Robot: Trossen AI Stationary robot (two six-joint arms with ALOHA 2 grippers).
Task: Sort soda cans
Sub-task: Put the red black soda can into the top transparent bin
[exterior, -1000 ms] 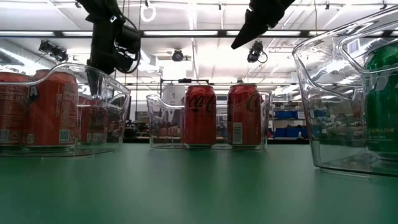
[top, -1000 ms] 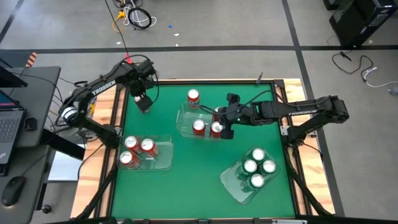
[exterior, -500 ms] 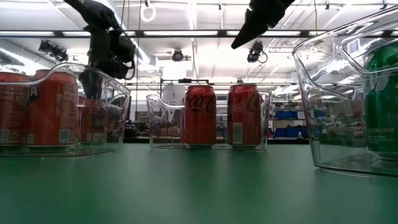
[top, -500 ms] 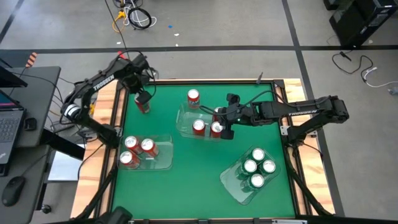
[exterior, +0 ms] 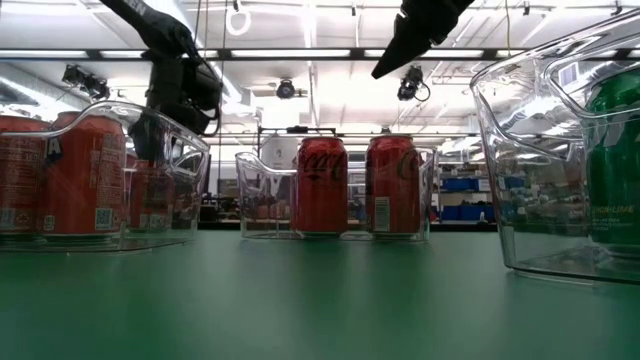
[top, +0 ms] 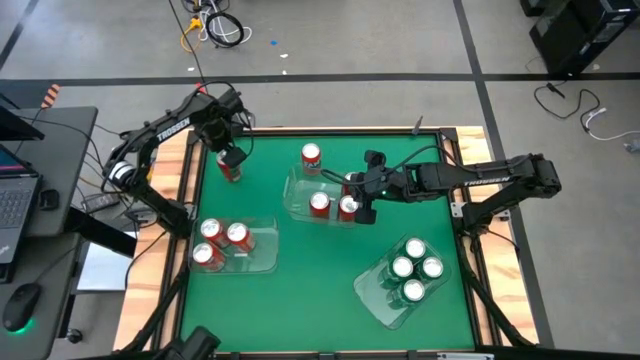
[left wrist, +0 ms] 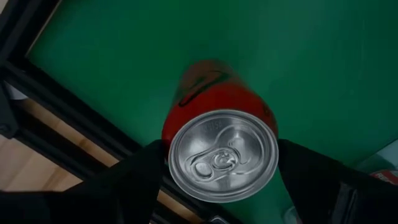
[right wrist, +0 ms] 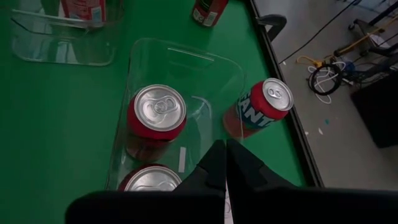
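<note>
Red can (left wrist: 217, 140) between wide-spread left pincer (left wrist: 222, 169) fingers; right pincer (right wrist: 225, 163) shut, empty.

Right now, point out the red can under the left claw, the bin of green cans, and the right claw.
red can (left wrist: 222, 155), left wrist view, silver top.
bin of green cans (top: 372, 296), high view, clear wall.
right claw (right wrist: 224, 151), right wrist view, between shut fingertips.

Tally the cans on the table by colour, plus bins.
Red soda cans: 8, namely three in the left bin, three in the middle bin, one loose behind it, one between the left gripper's jaws.
Green soda cans: 4, in the right bin.
Clear bins: 3.
Total: 12 cans, 3 bins.
</note>
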